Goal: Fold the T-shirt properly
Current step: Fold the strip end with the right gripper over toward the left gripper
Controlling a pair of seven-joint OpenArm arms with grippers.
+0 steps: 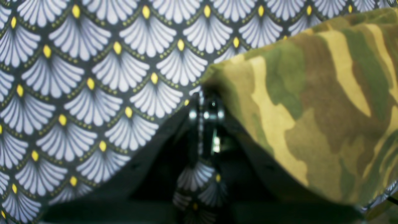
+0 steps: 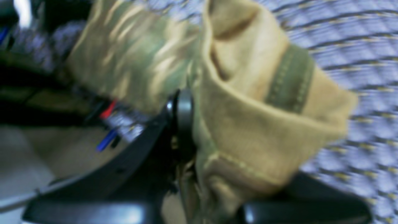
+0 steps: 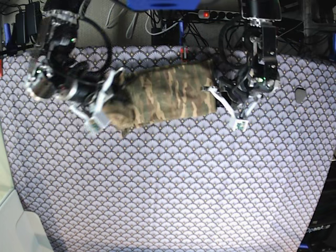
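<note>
Base view: T-shirt (image 3: pixel 170 94) on patterned cloth (image 3: pixel 173 184); no legible writing.

the setting is a robotics lab or test bench, not a home. evidence in the base view: a work table covered by a purple-grey fan-scale cloth (image 3: pixel 173 189) serves as the work surface. two robot arms are mounted at its far edge, one on each side, with exposed joints and white printed parts. behind the table, bundled cables (image 3: pixel 157 23) hang loose in front of dark equipment. a power strip (image 3: pixel 220 14) with a lit red switch lies along the back. a blue fixture (image 3: pixel 163 4) sits at the top centre, above the table. red and blue wires (image 2: pixel 107 130) show in the right wrist view.
</note>
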